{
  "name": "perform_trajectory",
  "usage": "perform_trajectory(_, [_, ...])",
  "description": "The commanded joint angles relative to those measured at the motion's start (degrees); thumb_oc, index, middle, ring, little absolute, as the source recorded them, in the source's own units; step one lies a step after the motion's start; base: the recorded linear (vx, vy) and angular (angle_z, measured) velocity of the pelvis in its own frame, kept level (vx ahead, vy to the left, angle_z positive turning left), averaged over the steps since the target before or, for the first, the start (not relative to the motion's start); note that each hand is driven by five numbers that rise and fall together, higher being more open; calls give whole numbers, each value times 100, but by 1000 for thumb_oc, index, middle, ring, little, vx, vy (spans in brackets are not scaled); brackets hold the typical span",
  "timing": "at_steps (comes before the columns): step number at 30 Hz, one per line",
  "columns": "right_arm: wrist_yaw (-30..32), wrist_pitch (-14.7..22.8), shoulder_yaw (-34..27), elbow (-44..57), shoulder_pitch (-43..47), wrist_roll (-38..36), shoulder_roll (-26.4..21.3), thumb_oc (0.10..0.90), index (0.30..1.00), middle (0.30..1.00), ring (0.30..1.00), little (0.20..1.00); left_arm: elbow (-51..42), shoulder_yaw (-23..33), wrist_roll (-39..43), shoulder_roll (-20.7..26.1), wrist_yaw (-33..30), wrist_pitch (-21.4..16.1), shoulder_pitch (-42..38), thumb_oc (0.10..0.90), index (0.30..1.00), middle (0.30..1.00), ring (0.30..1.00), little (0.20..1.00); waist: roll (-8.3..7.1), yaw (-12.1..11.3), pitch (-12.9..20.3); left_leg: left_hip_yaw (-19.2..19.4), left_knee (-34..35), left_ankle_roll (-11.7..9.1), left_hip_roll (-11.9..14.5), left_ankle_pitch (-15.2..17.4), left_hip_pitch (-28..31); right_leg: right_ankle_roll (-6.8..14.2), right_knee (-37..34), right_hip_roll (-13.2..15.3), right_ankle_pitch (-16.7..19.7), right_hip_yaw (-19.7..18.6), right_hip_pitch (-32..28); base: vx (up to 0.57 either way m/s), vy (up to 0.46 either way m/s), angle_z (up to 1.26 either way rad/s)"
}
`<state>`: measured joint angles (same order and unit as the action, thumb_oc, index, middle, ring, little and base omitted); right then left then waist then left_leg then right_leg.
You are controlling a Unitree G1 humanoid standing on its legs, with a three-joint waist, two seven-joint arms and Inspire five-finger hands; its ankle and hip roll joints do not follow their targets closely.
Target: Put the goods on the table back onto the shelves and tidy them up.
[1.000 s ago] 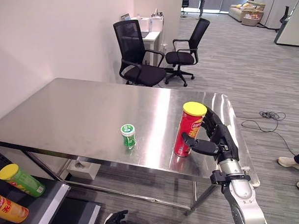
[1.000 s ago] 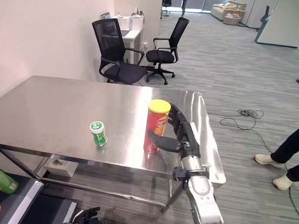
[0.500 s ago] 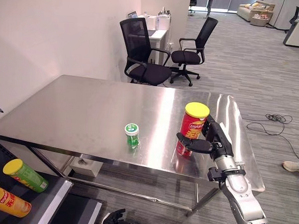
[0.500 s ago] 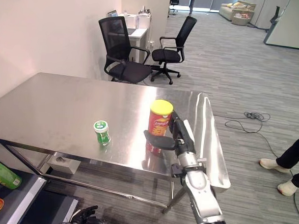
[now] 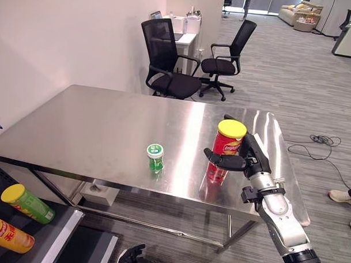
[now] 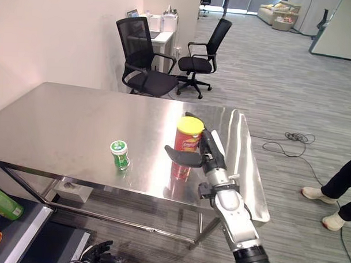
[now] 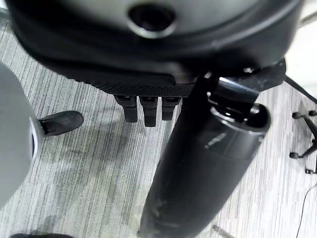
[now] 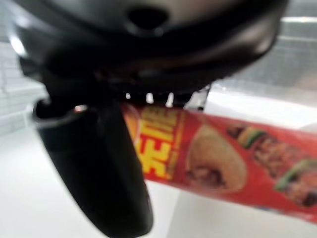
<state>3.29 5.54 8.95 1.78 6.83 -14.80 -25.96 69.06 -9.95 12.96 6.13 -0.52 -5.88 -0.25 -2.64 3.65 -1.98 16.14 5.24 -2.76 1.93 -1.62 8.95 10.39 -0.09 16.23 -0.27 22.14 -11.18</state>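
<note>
Here, right hand (image 5: 248, 160) at centre right of the frame, fingers and thumb still open round the upright red chip can (image 5: 224, 149), small green bottle (image 5: 155, 157) standing left of it on the steel surface (image 5: 94, 134), left hand (image 7: 148, 106) low over the floor, grip state unclear.

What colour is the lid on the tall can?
Yellow: the tall can has a yellow lid, clearest in the left eye view.

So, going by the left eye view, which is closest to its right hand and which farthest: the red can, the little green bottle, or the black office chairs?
1. Red can: between the right hand's open fingers, near the table's front right.
2. Green bottle: standing to the hand's left.
3. Office chairs: on the floor beyond the table's far side.
</note>
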Motion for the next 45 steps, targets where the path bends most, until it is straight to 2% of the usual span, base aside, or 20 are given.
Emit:
perform_trajectory(1, [49,462,11,-19,1037,-275,-193,800,900,900,900,900,400,11,95,-101,169,-12,-23,800,900,900,900,900,-105,-256,131,-138,-24,-117,182,530,330,-137,225,360,831,-207,-7,0,0,0])
perform_trajectory(16, [47,385,48,-361,1156,-383,-25,800,900,900,900,900,379,216,330,-30,169,-1,106,800,900,900,900,900,-133,-354,118,-166,-24,-112,156,550,325,-125,240,395,867,-158,-20,1,0,0])
perform_trajectory(17, [60,380,48,-363,1174,-390,1,747,820,820,820,820,390,227,343,-31,166,4,106,800,900,900,900,900,-135,-357,116,-169,-24,-112,152,552,325,-125,240,396,870,-155,-19,12,7,4])
perform_trajectory(18, [65,384,52,-384,1194,-391,24,585,578,578,578,578,405,227,347,-33,169,0,103,800,900,900,900,900,-135,-360,119,-174,-24,-113,150,551,326,-126,239,401,870,-150,-25,0,0,0])
perform_trajectory(19, [65,384,52,-384,1194,-391,24,504,455,455,455,455,405,227,347,-33,169,0,103,800,900,900,900,900,-135,-360,119,-174,-24,-113,150,551,326,-126,239,401,870,-150,-25,0,0,0])
perform_trajectory(20, [80,379,42,-442,1223,-383,43,400,300,300,300,300,402,248,358,-25,161,12,104,800,900,900,900,900,-139,-371,127,-178,-24,-113,136,558,325,-122,235,409,892,-147,-28,0,0,0])
perform_trajectory(29, [301,403,-255,-548,1197,-31,268,400,300,300,300,300,362,321,315,-18,105,-24,107,800,900,900,900,900,-100,-386,118,-188,-24,-113,115,578,344,-129,218,434,878,-138,-53,8,3,1])
perform_trajectory(32, [452,420,-532,-481,1111,271,390,400,300,300,300,300,289,357,251,-24,75,-44,119,800,900,900,900,900,-67,-360,119,-194,-24,-117,116,588,367,-138,213,436,838,-130,-81,0,0,0])
perform_trajectory(38, [636,471,-1061,192,837,702,426,400,300,300,300,300,245,397,95,-40,38,-92,104,800,900,900,900,900,-6,-251,107,-187,-24,-128,146,583,414,-157,217,407,740,-148,-91,-3,-5,0])
perform_trajectory(45, [709,482,-1355,1115,597,933,586,400,300,300,300,300,228,254,-23,-80,23,-110,42,800,900,900,900,900,29,-144,89,-151,-24,-126,169,568,442,-173,198,374,697,-172,-113,0,0,0])
